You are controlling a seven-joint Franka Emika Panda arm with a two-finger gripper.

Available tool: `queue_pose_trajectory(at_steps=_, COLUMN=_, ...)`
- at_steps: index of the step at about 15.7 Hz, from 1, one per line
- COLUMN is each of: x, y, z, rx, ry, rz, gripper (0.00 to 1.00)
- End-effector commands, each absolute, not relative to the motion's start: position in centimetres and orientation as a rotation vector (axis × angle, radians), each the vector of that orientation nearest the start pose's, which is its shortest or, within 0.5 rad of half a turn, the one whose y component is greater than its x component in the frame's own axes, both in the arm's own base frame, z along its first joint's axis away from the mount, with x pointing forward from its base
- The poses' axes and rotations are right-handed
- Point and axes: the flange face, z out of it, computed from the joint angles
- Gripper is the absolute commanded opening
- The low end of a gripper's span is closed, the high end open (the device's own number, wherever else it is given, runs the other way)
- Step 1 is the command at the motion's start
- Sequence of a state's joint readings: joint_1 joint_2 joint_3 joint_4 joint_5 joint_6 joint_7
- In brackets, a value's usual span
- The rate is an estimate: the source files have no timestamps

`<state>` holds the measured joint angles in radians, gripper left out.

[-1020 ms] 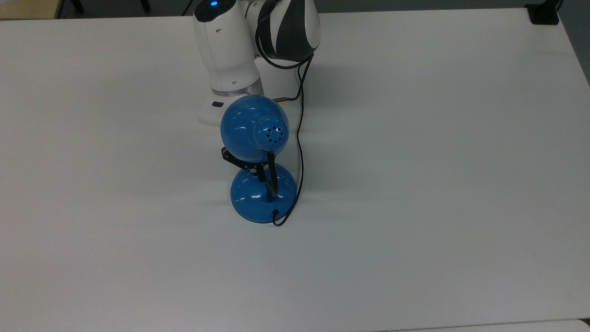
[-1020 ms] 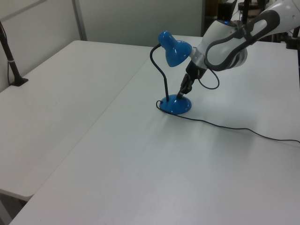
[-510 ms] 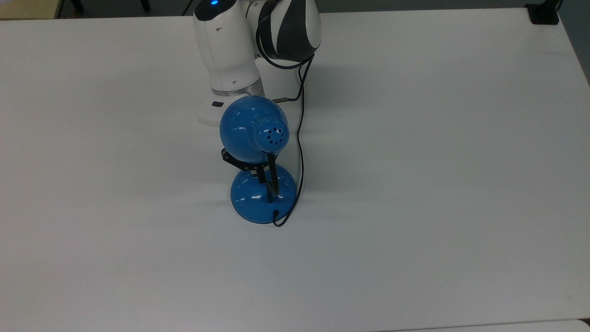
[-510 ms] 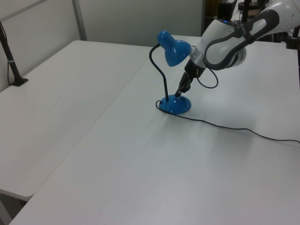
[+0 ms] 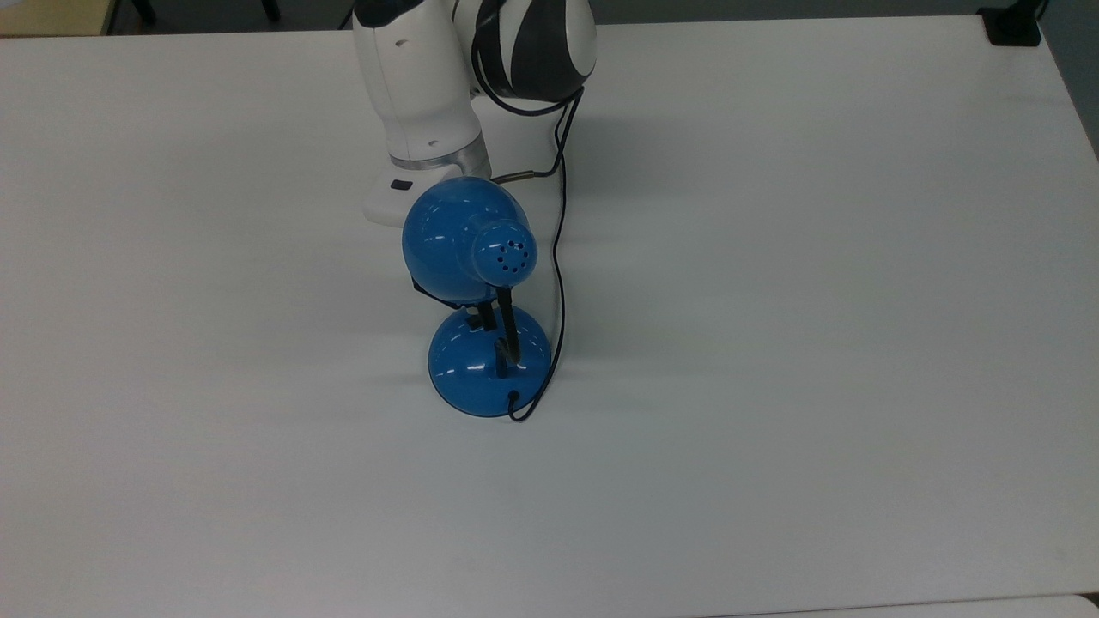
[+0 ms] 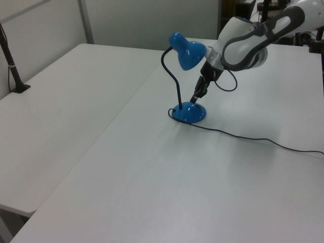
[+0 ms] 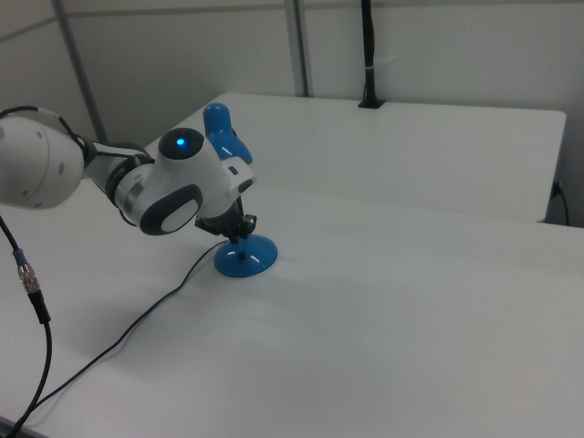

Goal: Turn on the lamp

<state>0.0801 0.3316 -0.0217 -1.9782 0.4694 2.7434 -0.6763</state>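
Standing at the centre of the white bench (image 5: 773,343), the lamp (image 6: 188,112) appears unlit. The end effector (image 6: 195,99) hangs just over its base, so the switch press looks in hand; next comes a short, well-aimed push downward. The shade hides the switch, and whether its fingers are apart I cannot tell.

Lamp (image 6: 187,112) on table (image 6: 152,177) (gripper (image 6: 196,96) above base)

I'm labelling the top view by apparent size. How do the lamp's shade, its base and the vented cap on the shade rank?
1. Shade, though it sits nearer the camera than the base, so that may flatter it.
2. Base, close behind.
3. Vented cap, clearly smallest.
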Motion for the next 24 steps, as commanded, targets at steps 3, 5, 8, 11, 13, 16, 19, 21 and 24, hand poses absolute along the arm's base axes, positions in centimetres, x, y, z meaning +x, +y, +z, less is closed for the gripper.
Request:
queue_pose_trajectory(at_steps=3, x=62.7, y=0.7, z=35.3, rx=-2.872, ry=-0.499, rz=-0.663, gripper=0.00)
queue_pose_trajectory(at_steps=5, x=62.8, y=0.7, z=35.0, rx=-2.874, ry=-0.504, rz=-0.659, gripper=0.00)
queue_pose_trajectory(at_steps=8, x=62.8, y=0.6, z=34.4, rx=-2.875, ry=-0.531, rz=-0.649, gripper=0.00)
queue_pose_trajectory(at_steps=11, x=62.9, y=0.6, z=34.1, rx=-2.878, ry=-0.531, rz=-0.646, gripper=0.00)
queue_pose_trajectory(at_steps=13, x=63.0, y=0.6, z=33.8, rx=-2.880, ry=-0.532, rz=-0.645, gripper=0.00)
queue_pose_trajectory(at_steps=16, x=63.1, y=0.5, z=33.3, rx=-2.883, ry=-0.536, rz=-0.637, gripper=0.00)
queue_pose_trajectory(at_steps=19, x=63.4, y=0.5, z=32.9, rx=-2.887, ry=-0.534, rz=-0.640, gripper=0.00)
queue_pose_trajectory(at_steps=21, x=63.7, y=0.3, z=32.3, rx=-2.894, ry=-0.529, rz=-0.648, gripper=0.00)
queue_pose_trajectory(at_steps=24, x=64.0, y=0.2, z=31.6, rx=-2.909, ry=-0.523, rz=-0.678, gripper=0.00)
